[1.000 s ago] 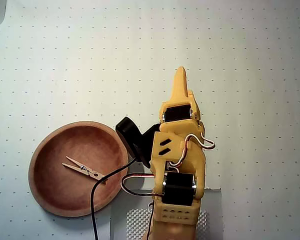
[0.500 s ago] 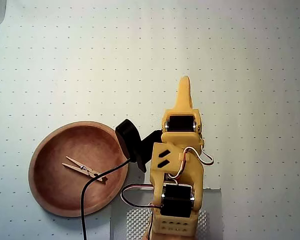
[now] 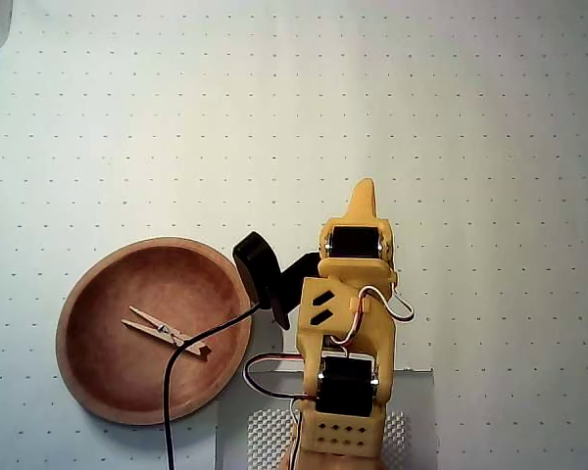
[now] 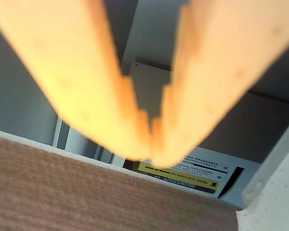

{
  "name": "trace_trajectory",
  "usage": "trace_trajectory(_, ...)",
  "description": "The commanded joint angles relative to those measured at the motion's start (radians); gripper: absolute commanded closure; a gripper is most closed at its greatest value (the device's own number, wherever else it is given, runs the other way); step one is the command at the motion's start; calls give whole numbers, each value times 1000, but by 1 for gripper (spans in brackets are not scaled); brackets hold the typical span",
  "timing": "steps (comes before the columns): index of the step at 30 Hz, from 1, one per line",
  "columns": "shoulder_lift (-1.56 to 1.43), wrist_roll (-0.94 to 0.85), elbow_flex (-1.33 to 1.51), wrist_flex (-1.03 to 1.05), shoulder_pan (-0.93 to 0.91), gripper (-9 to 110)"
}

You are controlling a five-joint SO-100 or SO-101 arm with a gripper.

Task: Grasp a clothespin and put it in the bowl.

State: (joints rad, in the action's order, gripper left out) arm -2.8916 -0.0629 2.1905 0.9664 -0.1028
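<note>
From where I sit, the clothespin [image 3: 165,332] already lies flat inside the bowl [image 3: 78,294], a little below its middle in the overhead view, with a black cable [image 3: 171,392] crossing its right end. I judge it light, stiff and a bit slick on its wooden prongs; the sure hold would be across the two prongs near the spring, where it is thickest. The pincer [image 4: 151,159] has its tips pressed together with nothing between them, as the wrist view shows, and it looks out past the worktop [image 4: 274,207] toward a box with a yellow label [image 4: 178,174]. In the overhead view the arm [image 3: 348,333] is folded up to the right of the bowl, apart from the clothespin.
</note>
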Motion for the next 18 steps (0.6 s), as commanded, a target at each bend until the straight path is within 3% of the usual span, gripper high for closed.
trace_trajectory(1,-29,35,104,-78,5,105)
trace_trajectory(10,-221,46,541,-373,58,105)
trace_trajectory(18,-307,48,713,-385,152,105)
